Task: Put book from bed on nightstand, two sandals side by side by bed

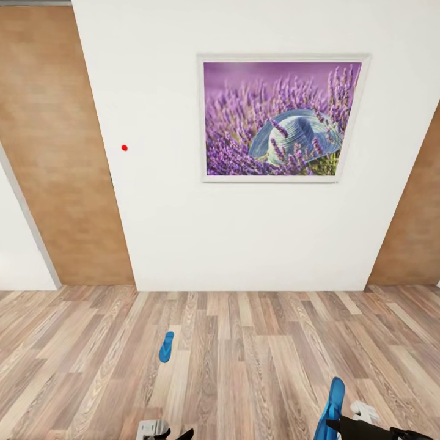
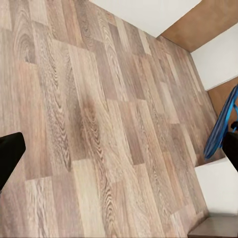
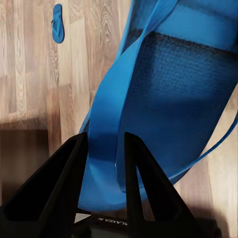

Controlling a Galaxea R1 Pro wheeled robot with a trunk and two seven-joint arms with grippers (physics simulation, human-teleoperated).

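One bright blue sandal [image 1: 166, 346] lies flat on the wood-plank floor, ahead and to my left, a short way from the white wall. The second sandal [image 3: 163, 84] hangs tilted above the floor, with my right gripper [image 3: 104, 144] shut on its edge; it also stands out at the lower right in the head view, sandal [image 1: 333, 403] above right gripper [image 1: 335, 423]. The floor sandal [image 3: 57, 23] lies beyond the held one. My left gripper [image 2: 119, 153] hangs open over bare floor, its fingers [image 2: 10, 153] wide apart and holding nothing. The book, bed and nightstand are out of view.
A white wall [image 1: 183, 232] with a framed lavender picture [image 1: 282, 117] faces me close ahead. Brown wood panels [image 1: 61, 153] flank it on both sides. Wood-plank floor [image 1: 244, 354] stretches between me and the wall.
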